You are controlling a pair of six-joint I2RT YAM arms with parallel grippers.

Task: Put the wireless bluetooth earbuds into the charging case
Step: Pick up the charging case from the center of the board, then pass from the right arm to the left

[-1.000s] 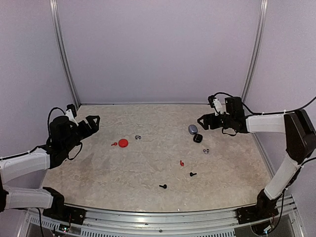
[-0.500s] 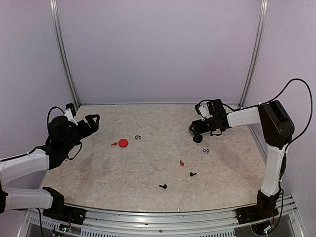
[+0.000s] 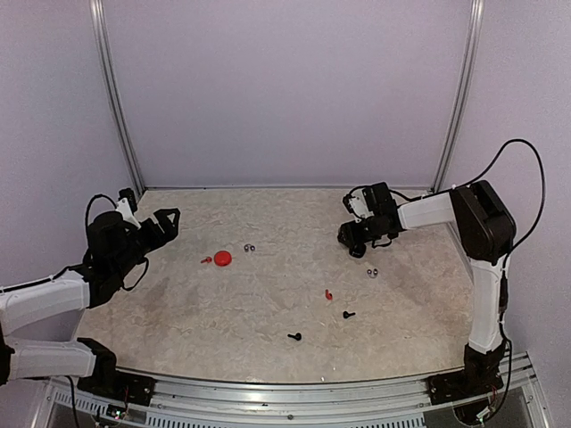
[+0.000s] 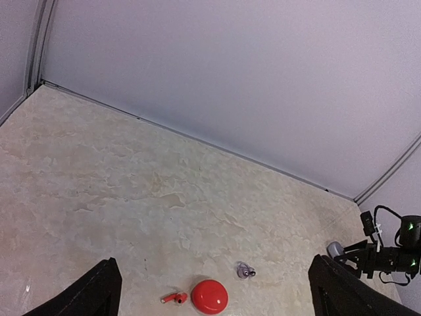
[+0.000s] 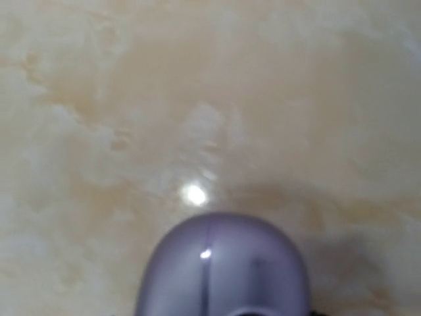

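Note:
Small stemmed earbuds lie scattered on the table: a red one (image 3: 206, 260) beside the red case (image 3: 222, 258), a silvery one (image 3: 249, 248) just right of it, another silvery one (image 3: 372, 273), a red one (image 3: 328, 294) and two black ones (image 3: 348, 314) (image 3: 293, 337). My right gripper (image 3: 351, 236) is down at the grey case (image 5: 223, 270), which fills the bottom of the right wrist view; its fingers do not show there. A black case (image 3: 358, 252) sits just below it. My left gripper (image 3: 168, 220) is open and empty, above the table's left side.
The left wrist view shows the red case (image 4: 210, 296), the red earbud (image 4: 173, 298), the silvery earbud (image 4: 246, 269) and the grey case (image 4: 335, 249). White walls with metal posts (image 3: 111, 98) enclose the table.
My right gripper has moved left and down from the far right onto the grey case, now covering it in the top view. The left arm has not moved.

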